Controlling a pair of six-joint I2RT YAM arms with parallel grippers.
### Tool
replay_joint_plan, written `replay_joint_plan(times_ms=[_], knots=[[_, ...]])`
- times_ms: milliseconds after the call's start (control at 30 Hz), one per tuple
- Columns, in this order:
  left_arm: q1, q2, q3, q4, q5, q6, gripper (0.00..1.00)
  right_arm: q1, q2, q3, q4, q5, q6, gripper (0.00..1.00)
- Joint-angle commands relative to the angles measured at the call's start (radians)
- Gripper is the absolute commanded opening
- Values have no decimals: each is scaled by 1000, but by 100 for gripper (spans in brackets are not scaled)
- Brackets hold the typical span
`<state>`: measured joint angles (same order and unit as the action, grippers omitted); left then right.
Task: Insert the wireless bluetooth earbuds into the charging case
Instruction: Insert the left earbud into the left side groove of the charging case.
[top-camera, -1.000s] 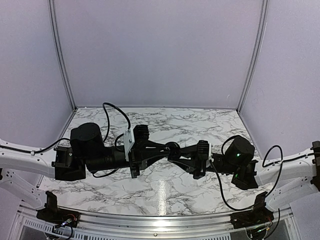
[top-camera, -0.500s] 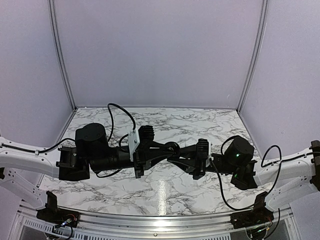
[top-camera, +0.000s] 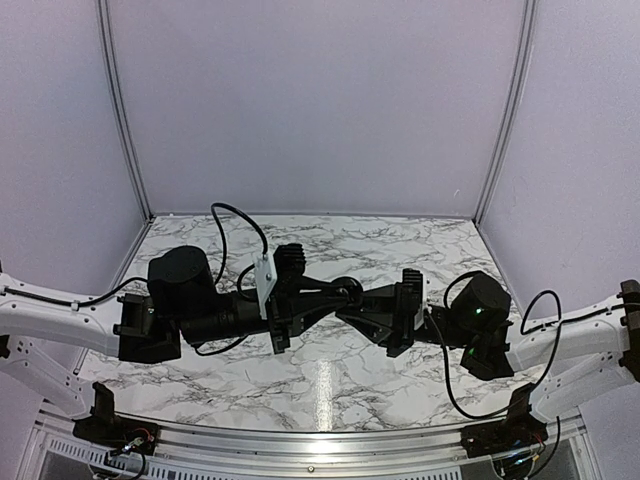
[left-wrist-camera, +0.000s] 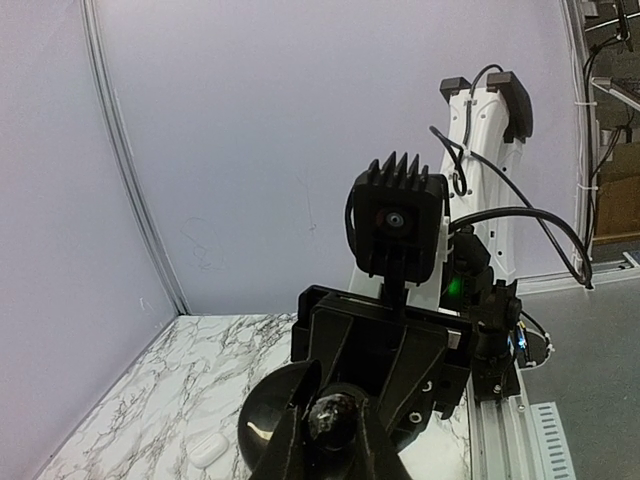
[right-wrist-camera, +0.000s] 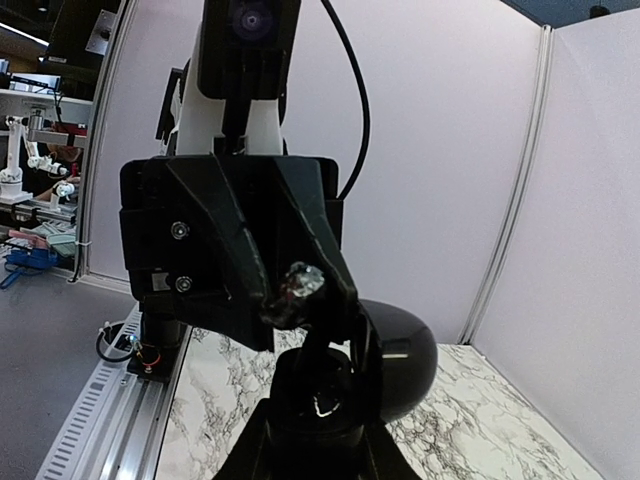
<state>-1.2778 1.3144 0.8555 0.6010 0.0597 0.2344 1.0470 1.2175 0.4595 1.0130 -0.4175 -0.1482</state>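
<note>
My left gripper (top-camera: 338, 294) is shut on a small glossy black earbud (left-wrist-camera: 336, 416), held between its fingertips above the table's middle. My right gripper (top-camera: 352, 312) is shut on an open black charging case (right-wrist-camera: 320, 392), whose domed lid (right-wrist-camera: 402, 358) stands open behind. In the right wrist view the earbud (right-wrist-camera: 301, 284) hangs in the left fingers just above the case's open base, not touching it. In the left wrist view the case lid (left-wrist-camera: 268, 418) shows dark and round right behind the earbud. The other earbuds are out of view.
A white reflection of light lies on the marble table (top-camera: 330, 375) below and left of the grippers. Both arms meet over the table's middle. Lilac walls close in the back and sides, and a metal rail (top-camera: 300, 440) runs along the near edge.
The left arm pushed a little to the right, then eased back. The right gripper has lifted and tilted up slightly toward the left one. Both grips are unchanged.
</note>
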Motion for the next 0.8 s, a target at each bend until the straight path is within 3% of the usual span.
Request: replay_joint_plan(times_ms=[0, 400, 767], knots=[[-6, 10, 10, 0, -53, -15, 1, 10, -14, 13, 110, -2, 44, 0], [-5, 27, 2, 0, -185, -30, 13, 10, -2, 40, 68, -1, 44, 0], [4, 40, 4, -3, -218, -52, 15, 10, 2, 42, 64, 22, 59, 0]])
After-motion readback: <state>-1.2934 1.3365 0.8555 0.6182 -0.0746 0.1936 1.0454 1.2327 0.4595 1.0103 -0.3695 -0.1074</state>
